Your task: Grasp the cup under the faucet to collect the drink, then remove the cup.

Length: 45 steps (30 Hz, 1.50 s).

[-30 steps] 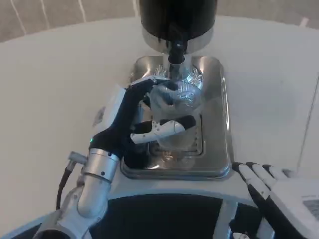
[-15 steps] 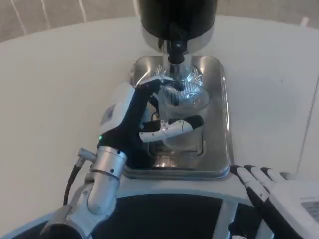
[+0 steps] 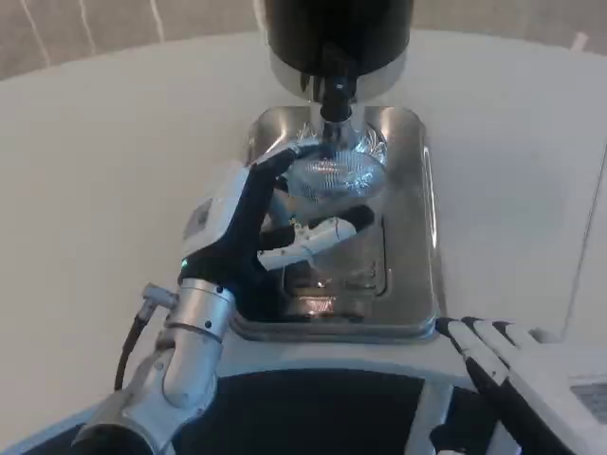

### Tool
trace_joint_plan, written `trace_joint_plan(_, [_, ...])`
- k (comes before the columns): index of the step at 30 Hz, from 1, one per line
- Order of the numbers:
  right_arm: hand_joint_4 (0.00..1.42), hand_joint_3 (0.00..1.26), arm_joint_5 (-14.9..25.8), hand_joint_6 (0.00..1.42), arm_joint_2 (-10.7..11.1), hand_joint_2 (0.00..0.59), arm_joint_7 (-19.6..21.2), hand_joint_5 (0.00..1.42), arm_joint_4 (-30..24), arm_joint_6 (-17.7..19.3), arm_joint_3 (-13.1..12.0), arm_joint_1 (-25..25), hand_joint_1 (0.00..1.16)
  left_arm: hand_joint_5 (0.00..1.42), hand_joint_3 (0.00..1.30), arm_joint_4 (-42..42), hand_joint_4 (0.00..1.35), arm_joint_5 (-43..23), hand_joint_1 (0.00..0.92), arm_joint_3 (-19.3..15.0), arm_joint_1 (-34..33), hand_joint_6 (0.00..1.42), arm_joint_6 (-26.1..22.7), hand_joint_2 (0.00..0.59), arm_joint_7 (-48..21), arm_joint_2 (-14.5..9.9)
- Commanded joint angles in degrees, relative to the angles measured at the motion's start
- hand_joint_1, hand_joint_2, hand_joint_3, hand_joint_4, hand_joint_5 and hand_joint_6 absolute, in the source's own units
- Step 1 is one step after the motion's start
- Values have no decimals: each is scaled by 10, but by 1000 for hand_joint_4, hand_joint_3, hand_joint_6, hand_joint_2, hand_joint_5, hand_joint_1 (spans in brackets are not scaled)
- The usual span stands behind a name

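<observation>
A clear ribbed plastic cup (image 3: 334, 177) stands on the steel drip tray (image 3: 417, 237), directly under the black faucet (image 3: 336, 92) of the dispenser (image 3: 337, 33). My left hand (image 3: 248, 227) grips the cup from the left, fingers wrapped round its wall and thumb across the front. My right hand (image 3: 517, 374) rests at the lower right, off the tray, fingers straight and holding nothing.
The drip tray has a slotted grate (image 3: 327, 280) in front of the cup. White table (image 3: 114, 171) surface spreads to the left and right of the tray. The dark edge of my body (image 3: 313, 417) lies along the bottom.
My left hand has carried the cup a little farther back on the tray, so it now sits right beneath the faucet. The right hand has barely shifted.
</observation>
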<state>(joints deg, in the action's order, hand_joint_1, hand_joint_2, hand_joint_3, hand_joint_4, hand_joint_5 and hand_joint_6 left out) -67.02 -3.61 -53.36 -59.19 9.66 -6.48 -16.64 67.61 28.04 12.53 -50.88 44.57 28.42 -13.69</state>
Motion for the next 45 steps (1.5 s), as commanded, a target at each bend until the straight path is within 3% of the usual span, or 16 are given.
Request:
trace_joint_plan(1, [0,0,0,0,-18,496,-8,0,-8,-7,3,5,279,483,357,6,241,8,296,6,-12,712,-7,73,12,-12])
trace_joint_plan(5, [0,0,-5,0,-15,495,-9,0,-8,-17,11,7,278,397,318,8,182,11,280,11,-14,546,-9,68,13,-16])
trace_joint_plan(13, [0,0,-19,0,-10,495,-14,0,-8,-35,25,11,278,317,219,12,91,5,198,13,-15,443,11,35,-3,-24])
trace_joint_plan(29, [0,0,-54,0,6,488,-28,0,-4,-92,73,44,286,309,178,2,86,-31,141,-19,10,415,59,29,-33,-81])
trace_joint_plan(41, [0,0,-23,0,-13,490,-10,0,-8,-182,59,135,276,320,178,-40,147,-14,130,-24,73,400,69,39,-18,-162])
trace_joint_plan(45, [0,0,3,0,-29,488,9,0,-8,-207,50,177,268,320,186,-66,170,-13,134,-30,105,398,65,48,-16,-186])
